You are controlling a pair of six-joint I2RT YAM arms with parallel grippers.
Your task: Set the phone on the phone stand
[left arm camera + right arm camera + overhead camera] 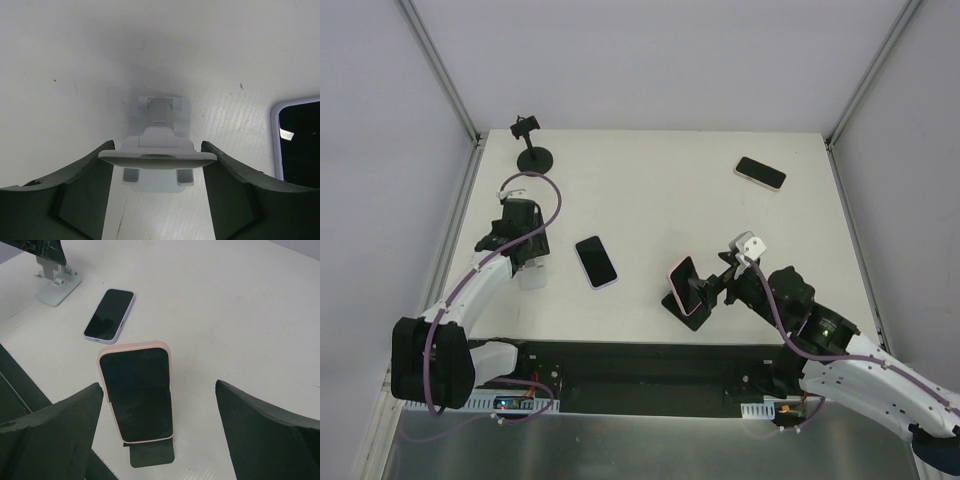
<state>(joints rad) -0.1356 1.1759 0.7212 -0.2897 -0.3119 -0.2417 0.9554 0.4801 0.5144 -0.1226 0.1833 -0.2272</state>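
Right gripper (159, 385) is spread wide, one finger on each side of the pink-cased phone (137, 395) and neither touching it. The pink-cased phone leans upright on the black stand (150, 454), screen toward the right wrist camera. Left gripper (157, 147) pinches the top plate of a white stand (159, 117) between both fingers. A lavender phone (596, 261) lies flat on the table (660, 200) between the arms, and a dark phone (760, 172) lies at the far right.
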